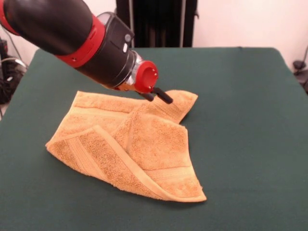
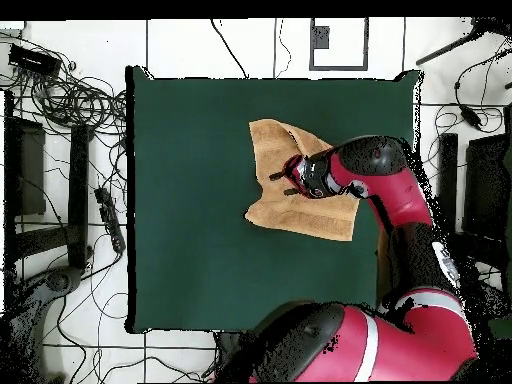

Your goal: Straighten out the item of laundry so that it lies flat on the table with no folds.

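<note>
Gripper (image 1: 158, 95) hangs low over a folded orange towel (image 1: 130, 144), its two dark fingers fully open and holding nothing.

The fingertips sit just above the towel's far right corner in the front view, with the rest of the cloth spread toward the camera. Part of the towel is doubled over itself, a raised fold running across its middle. Its long axis runs diagonally, one pointed corner aimed at the table's (image 1: 250, 144) near edge. From overhead, the towel (image 2: 285, 150) lies toward one side of the green table (image 2: 190, 200).

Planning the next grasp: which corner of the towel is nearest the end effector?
The far right corner of the towel, right beside the end effector; the other corners lie farther from it.
</note>
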Controlling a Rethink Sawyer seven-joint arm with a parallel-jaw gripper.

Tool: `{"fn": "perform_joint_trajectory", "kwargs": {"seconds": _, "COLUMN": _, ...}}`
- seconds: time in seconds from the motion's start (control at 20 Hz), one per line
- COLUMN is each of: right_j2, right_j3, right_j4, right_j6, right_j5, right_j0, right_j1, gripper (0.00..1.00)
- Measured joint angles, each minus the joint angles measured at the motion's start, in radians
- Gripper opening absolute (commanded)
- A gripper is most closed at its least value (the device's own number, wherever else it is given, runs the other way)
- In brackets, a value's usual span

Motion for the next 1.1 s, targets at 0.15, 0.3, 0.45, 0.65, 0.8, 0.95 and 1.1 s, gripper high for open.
{"fn": "perform_joint_trajectory", "kwargs": {"seconds": 0.15, "right_j2": 0.0, "right_j3": -0.001, "right_j4": -0.022, "right_j6": 0.0, "right_j5": 0.0, "right_j0": -0.001, "right_j1": 0.01, "gripper": 1.0}}
{"fn": "perform_joint_trajectory", "kwargs": {"seconds": 0.3, "right_j2": 0.0, "right_j3": -0.002, "right_j4": -0.032, "right_j6": 0.0, "right_j5": -0.001, "right_j0": -0.001, "right_j1": 0.023, "gripper": 1.0}}
{"fn": "perform_joint_trajectory", "kwargs": {"seconds": 0.45, "right_j2": 0.0, "right_j3": -0.004, "right_j4": -0.045, "right_j6": 0.0, "right_j5": -0.037, "right_j0": -0.001, "right_j1": 0.049, "gripper": 1.0}}
{"fn": "perform_joint_trajectory", "kwargs": {"seconds": 0.65, "right_j2": 0.0, "right_j3": -0.005, "right_j4": -0.066, "right_j6": 0.0, "right_j5": -0.111, "right_j0": -0.001, "right_j1": 0.068, "gripper": 1.0}}
{"fn": "perform_joint_trajectory", "kwargs": {"seconds": 0.8, "right_j2": 0.0, "right_j3": -0.004, "right_j4": -0.068, "right_j6": 0.0, "right_j5": -0.152, "right_j0": -0.001, "right_j1": 0.079, "gripper": 1.0}}
{"fn": "perform_joint_trajectory", "kwargs": {"seconds": 0.95, "right_j2": 0.004, "right_j3": -0.004, "right_j4": -0.068, "right_j6": 0.0, "right_j5": -0.161, "right_j0": -0.002, "right_j1": 0.081, "gripper": 1.0}}
{"fn": "perform_joint_trajectory", "kwargs": {"seconds": 1.1, "right_j2": 0.027, "right_j3": -0.004, "right_j4": -0.055, "right_j6": 0.0, "right_j5": -0.162, "right_j0": -0.012, "right_j1": 0.081, "gripper": 1.0}}
